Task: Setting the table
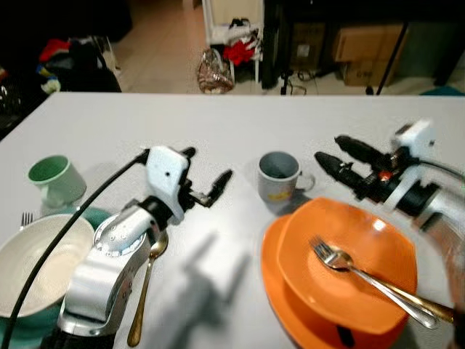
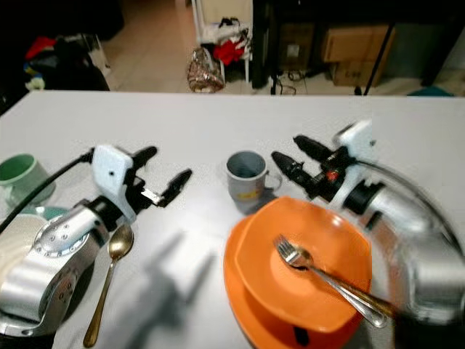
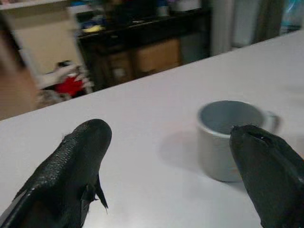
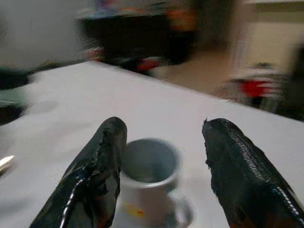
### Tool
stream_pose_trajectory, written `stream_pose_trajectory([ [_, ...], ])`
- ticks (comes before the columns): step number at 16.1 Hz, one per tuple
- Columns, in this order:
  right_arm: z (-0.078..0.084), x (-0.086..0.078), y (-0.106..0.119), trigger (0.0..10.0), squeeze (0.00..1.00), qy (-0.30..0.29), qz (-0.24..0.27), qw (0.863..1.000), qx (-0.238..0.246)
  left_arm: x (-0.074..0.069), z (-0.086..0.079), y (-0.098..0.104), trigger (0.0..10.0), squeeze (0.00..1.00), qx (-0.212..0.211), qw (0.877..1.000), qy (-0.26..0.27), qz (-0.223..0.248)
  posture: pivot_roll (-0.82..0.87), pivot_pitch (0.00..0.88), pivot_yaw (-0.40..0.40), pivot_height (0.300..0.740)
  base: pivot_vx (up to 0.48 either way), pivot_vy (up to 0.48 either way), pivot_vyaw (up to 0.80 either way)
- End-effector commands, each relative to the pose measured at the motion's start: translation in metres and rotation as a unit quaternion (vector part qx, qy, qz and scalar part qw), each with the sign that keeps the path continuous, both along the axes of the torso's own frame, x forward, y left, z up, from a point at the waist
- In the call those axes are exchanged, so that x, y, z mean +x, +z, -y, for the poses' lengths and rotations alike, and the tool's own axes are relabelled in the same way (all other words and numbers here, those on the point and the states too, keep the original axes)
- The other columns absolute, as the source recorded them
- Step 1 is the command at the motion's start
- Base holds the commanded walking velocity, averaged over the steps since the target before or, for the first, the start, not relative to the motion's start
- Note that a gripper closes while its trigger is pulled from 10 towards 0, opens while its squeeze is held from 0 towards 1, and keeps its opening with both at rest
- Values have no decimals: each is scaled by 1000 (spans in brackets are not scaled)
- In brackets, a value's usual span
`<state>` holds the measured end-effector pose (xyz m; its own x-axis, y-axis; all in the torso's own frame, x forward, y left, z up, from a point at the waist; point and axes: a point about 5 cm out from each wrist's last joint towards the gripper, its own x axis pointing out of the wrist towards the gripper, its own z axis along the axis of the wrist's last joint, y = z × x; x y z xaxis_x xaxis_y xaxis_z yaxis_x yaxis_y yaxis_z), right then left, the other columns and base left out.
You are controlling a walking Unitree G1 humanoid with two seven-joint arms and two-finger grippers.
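Left hand (image 1: 207, 174): fingers apart, nothing held — raised over the tabletop (image 1: 218, 116), aimed toward the grey mug (image 1: 278, 177).
Right hand (image 1: 330, 153): fingers spread, nothing held, just beside the grey mug on its handle side.
Grey mug: upright, between the two hands — nearer the right one.
Orange plates (image 1: 341, 273): stacked below the right hand, a fork (image 1: 363, 276) lying in the top one.
Gold spoon (image 1: 149, 283): on the tabletop under the left arm.
Green mug (image 1: 54, 178): well to the left hand's outer side.
White bowl (image 1: 36, 262): beside the left arm.
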<state>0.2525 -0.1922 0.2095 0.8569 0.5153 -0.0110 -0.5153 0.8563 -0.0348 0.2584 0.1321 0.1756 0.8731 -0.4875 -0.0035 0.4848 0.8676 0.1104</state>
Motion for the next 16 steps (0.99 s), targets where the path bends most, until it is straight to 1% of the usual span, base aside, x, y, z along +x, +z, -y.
stream_pose_trajectory([
  [1, -9, -10, 6, 10000, 0, -48, 16, 999, 5, -1, -6, 5, 10000, 0, 0, 999, 30, 14, 19, 0, 86, 740, 0, 0, 0],
  [2, -18, -17, 7, 10000, 0, -77, 29, 996, 17, -2, -7, 6, 10000, 0, -2, 999, 44, 19, 19, 0, 86, 740, 0, 0, 0],
  [3, -22, -22, 5, 10000, 0, -110, 31, 993, 40, -1, -8, 7, 10000, 0, -9, 998, 58, 22, 17, 0, 81, 740, 0, -382, 0],
  [4, -22, -25, 0, 10000, 0, -137, 24, 989, 49, 0, -8, 8, 10000, 0, -12, 997, 65, 24, 21, 0, 74, 740, 0, -394, 0],
  [6, -22, -30, -9, 10000, 0, -163, 9, 986, 26, -2, -11, 11, 10000, 0, -9, 997, 75, 31, 30, 0, 57, 740, 0, -398, 0],
  [7, -23, -30, -9, 10000, 0, -165, 8, 986, 21, -2, -12, 12, 10000, 0, -9, 997, 76, 32, 32, 0, 52, 740, 0, -398, 0],
  [10, -30, -32, -5, 10000, 0, -161, 6, 986, 34, -1, -16, 22, 10000, 0, -8, 995, 86, 48, 44, 0, 45, 740, 0, -393, 0],
  [14, -40, -34, 7, 10000, 0, -125, 16, 991, 50, -3, -15, 32, 10000, 0, -11, 995, 80, 61, 47, 0, 49, 740, 0, -388, 0],
  [16, -40, -34, 7, 10000, 0, -128, 12, 990, 61, -2, -14, 33, 10000, 0, -12, 995, 81, 62, 46, 0, 53, 740, 0, -381, 0],
])
